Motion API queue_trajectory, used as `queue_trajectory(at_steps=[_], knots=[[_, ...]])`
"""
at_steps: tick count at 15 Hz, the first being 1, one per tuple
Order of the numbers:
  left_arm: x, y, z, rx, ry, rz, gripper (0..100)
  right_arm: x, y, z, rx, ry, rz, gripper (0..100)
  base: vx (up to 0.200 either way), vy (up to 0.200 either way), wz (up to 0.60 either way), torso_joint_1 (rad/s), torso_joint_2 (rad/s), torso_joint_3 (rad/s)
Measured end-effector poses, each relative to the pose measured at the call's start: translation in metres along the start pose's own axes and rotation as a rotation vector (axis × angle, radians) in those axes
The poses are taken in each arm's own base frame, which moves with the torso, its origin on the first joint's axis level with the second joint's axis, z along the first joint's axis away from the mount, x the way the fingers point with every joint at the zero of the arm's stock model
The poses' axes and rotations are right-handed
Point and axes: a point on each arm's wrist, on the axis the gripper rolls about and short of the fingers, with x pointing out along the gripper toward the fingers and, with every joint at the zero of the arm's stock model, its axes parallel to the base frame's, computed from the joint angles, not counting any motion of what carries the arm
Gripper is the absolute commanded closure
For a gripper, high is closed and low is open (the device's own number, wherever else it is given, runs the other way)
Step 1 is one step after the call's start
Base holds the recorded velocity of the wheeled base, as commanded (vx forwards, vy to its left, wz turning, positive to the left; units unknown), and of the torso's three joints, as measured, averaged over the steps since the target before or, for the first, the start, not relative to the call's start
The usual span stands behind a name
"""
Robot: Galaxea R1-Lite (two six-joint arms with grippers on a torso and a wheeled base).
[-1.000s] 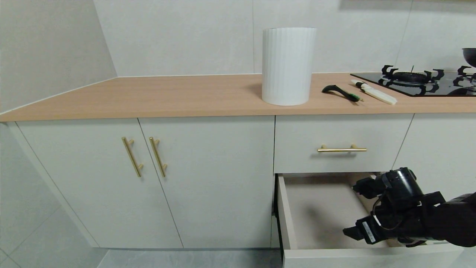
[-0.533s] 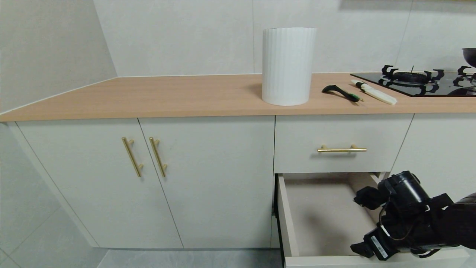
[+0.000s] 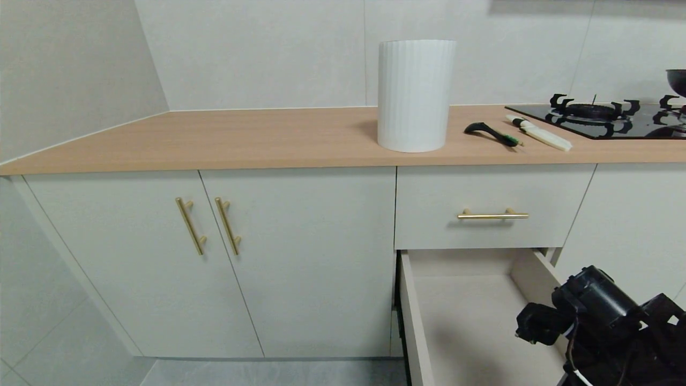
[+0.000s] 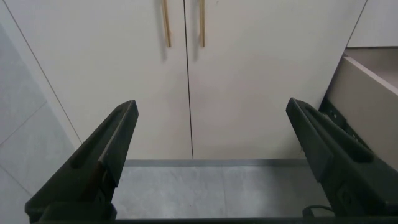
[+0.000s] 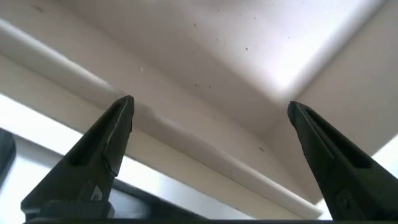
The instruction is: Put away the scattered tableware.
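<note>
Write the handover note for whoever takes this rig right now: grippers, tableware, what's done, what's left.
Left gripper: open, holding nothing, facing the pale cupboard doors.
Right gripper: open, holding nothing, at the pulled-out lower drawer.
Things: the black-handled utensil with a green tip and the long cream utensil lie on the wooden countertop, between the white ribbed cylinder and the black gas hob.
Done: the drawer is open.
Left: probably carry both utensils into the drawer, then shut it.
</note>
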Motion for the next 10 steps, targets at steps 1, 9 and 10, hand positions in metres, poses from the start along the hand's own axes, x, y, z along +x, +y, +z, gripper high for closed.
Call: queue_trajectory(at_steps=[1, 9, 10], knots=[[0.000, 0.000, 0.000, 0.000, 0.000, 0.000, 0, -0.003, 0.001, 0.002, -0.004, -0.010, -0.002, 0, 0.000, 0.000, 0.00, 0.000, 0.00, 0.000], [0.000, 0.000, 0.000, 0.000, 0.000, 0.000, 0, -0.036, -0.019, 0.046, 0.338, -0.272, -0.028, 0, 0.000, 0.000, 0.00, 0.000, 0.00, 0.000], [0.000, 0.000, 0.000, 0.000, 0.000, 0.000, 0, -0.040, -0.022, 0.052, 0.350, -0.346, -0.036, 0, 0.000, 0.000, 0.00, 0.000, 0.00, 0.000]])
